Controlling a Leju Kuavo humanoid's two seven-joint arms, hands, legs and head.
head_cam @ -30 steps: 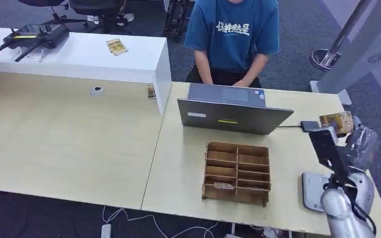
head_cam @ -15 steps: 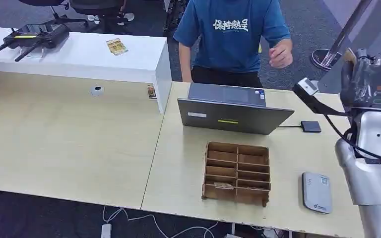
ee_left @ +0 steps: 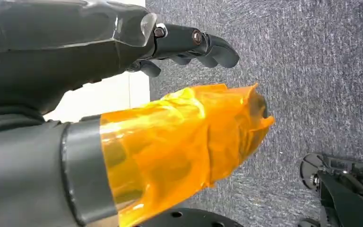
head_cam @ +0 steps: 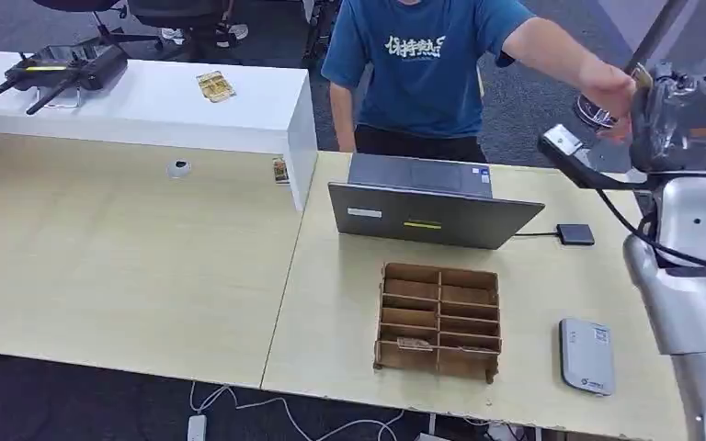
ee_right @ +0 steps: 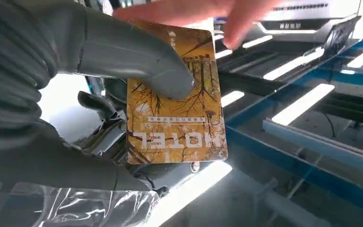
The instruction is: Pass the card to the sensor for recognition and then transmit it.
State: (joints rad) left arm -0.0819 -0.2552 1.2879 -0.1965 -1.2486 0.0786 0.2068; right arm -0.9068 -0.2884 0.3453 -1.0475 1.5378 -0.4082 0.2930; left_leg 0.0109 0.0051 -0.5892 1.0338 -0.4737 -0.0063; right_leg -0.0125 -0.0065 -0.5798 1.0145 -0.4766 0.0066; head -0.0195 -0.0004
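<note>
One thin, stiff, light card [ee_right: 177, 92] sits pinched under the right hand's [ee_right: 75, 94] thumb, probably slick, best taken by its free edge; left hand [ee_left: 123, 94] holds nothing, fingers loosely curled.

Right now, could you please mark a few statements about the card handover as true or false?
1. The right hand holds the card. True.
2. The card lies on the white reader. False: it is raised in the right hand, and the reader lies bare on the table.
3. A person's hand reaches toward the card. True.
4. The laptop is shut flat. False: it stands open.
</note>
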